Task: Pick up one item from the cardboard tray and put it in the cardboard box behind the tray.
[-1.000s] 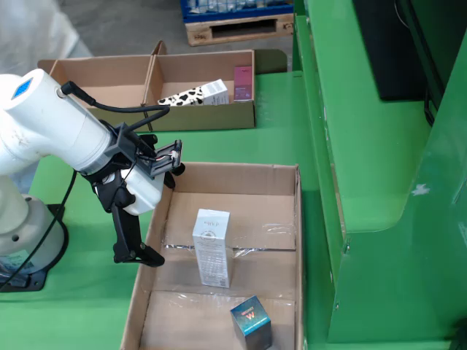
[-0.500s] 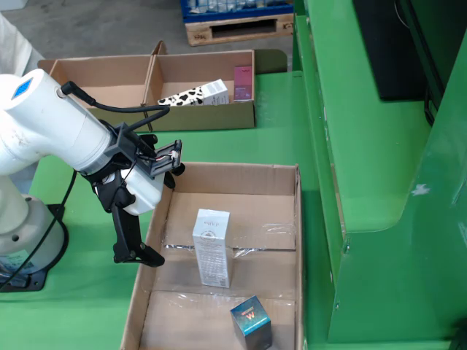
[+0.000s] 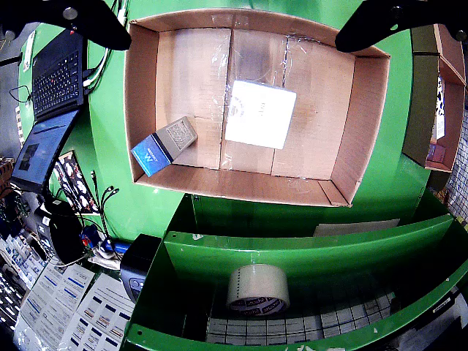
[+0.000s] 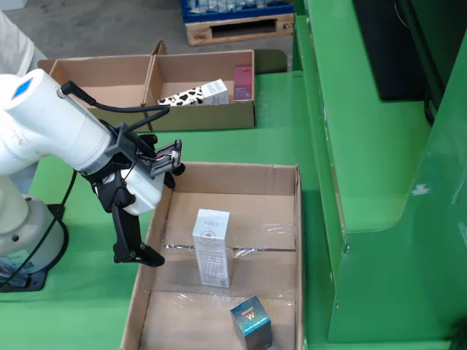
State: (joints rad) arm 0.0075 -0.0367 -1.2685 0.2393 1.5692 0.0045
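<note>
The cardboard tray (image 4: 219, 175) holds a tall white box (image 4: 211, 248) standing upright near its middle and a small blue-teal box (image 4: 252, 323) at its near end. My gripper (image 4: 156, 213) hangs above the tray's left wall, open and empty. In the wrist view my gripper (image 3: 234, 36) shows only two black fingers (image 3: 91, 20) spread wide at the top corners, with the tray (image 3: 142, 95) below. The white box (image 3: 260, 114) lies beneath the gap, and the blue-teal box (image 3: 164, 145) sits left of it. The divided cardboard box (image 4: 109, 76) stands behind the tray.
The box's right compartment holds a cow-patterned carton (image 4: 195, 95) and a pink box (image 4: 243, 82). A green metal frame (image 4: 365, 182) borders the tray's right side. A tape roll (image 3: 257, 289) lies on its shelf. A laptop (image 3: 55, 80) and cables sit beside the tray.
</note>
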